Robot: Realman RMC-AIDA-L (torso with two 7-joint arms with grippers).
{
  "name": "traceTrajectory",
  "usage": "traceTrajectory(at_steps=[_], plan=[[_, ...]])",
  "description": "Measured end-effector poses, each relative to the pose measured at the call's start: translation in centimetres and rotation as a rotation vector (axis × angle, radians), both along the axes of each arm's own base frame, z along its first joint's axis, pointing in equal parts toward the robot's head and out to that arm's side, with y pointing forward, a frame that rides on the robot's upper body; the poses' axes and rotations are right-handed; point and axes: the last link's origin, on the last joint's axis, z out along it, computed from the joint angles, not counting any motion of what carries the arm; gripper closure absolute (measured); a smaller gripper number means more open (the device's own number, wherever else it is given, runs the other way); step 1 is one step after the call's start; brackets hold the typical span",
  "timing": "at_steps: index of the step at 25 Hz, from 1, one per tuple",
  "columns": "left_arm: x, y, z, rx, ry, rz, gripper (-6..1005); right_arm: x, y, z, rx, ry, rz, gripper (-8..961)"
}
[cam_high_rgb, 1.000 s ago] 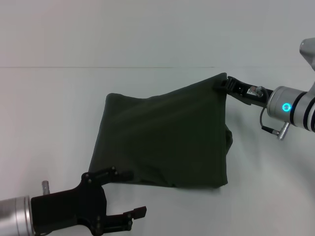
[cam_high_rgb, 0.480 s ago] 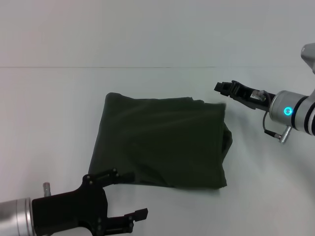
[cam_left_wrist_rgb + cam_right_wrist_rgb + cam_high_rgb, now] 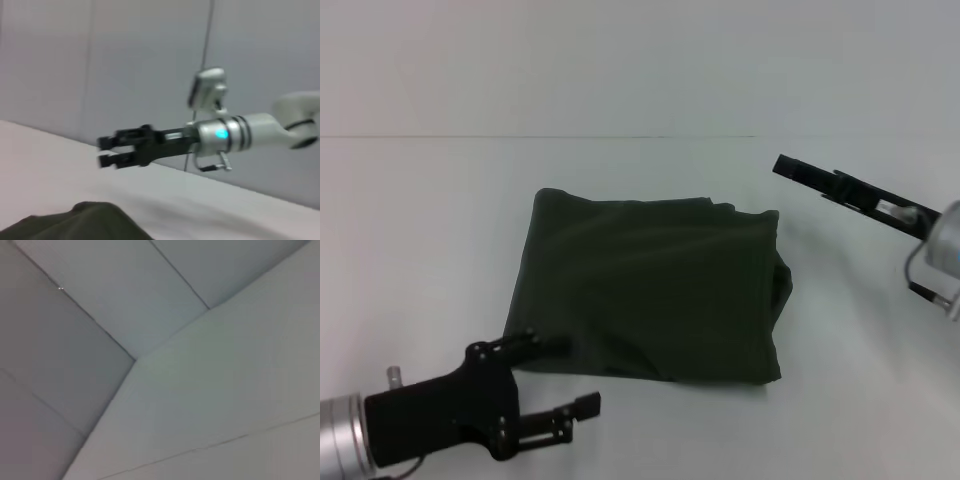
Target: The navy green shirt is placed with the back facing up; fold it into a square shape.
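While folded shirt (image 3: pixel 650 290) lies flat, right gripper (image 3: pixel 790 168) raised, jaws apart

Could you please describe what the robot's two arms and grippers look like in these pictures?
Both grippers are black, angular metal with thin parallel fingers. The left gripper sits on a chunky black bracket joined to a silver cylindrical wrist. The right gripper is slimmer and longer, on a silver-and-white wrist with dark bands, a glowing cyan ring light and a thin looped cable.

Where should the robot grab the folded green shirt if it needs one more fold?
Probably the navy green shirt's near-right corner, approached from the right by the right gripper. The stacked layers end in a clean edge there, while the right side's middle bulges loosely. The left gripper sits by the near-left corner.
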Motion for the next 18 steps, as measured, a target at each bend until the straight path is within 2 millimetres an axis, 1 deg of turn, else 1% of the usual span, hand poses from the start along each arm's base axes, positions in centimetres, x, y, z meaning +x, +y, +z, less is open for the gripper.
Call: traceTrajectory(at_steps=[1, 4, 7, 9, 10, 11, 12, 15, 18], plan=[[-0.1, 0.1, 0.3, -0.009, -0.011, 0.028, 193, 0.1, -0.5, 0.5, 0.004, -0.004, 0.036, 510], [-0.5, 0.6, 1.1, -0.033, -0.027, 0.088, 192, 0.2, -2.5, 2.4, 0.012, -0.025, 0.197, 388], [-0.7, 0.6, 1.6, -0.046, -0.03, 0.102, 192, 0.2, -4.8, 3.6, -0.013, -0.072, 0.365, 267], [-0.8, 0.5, 1.9, -0.048, -0.03, 0.103, 191, 0.2, -6.3, 3.9, -0.037, -0.115, 0.477, 39], [-0.9, 0.5, 2.0, -0.048, -0.029, 0.1, 191, 0.3, -7.2, 4.0, -0.042, -0.142, 0.536, 36], [-0.9, 0.4, 2.2, -0.048, -0.025, 0.097, 191, 0.6, -8.9, 3.9, -0.041, -0.181, 0.622, 33], [-1.0, 0.3, 2.3, -0.048, -0.019, 0.093, 190, 0.6, -8.9, 3.9, -0.041, -0.181, 0.622, 30], [-1.2, 0.2, 2.6, -0.048, 0.002, 0.088, 190, 1.2, -10.9, 3.4, -0.015, -0.23, 0.72, 22], [-1.5, -0.1, 2.4, -0.069, 0.033, 0.079, 191, 2.1, -12.6, 2.5, -0.002, -0.281, 0.768, 23]])
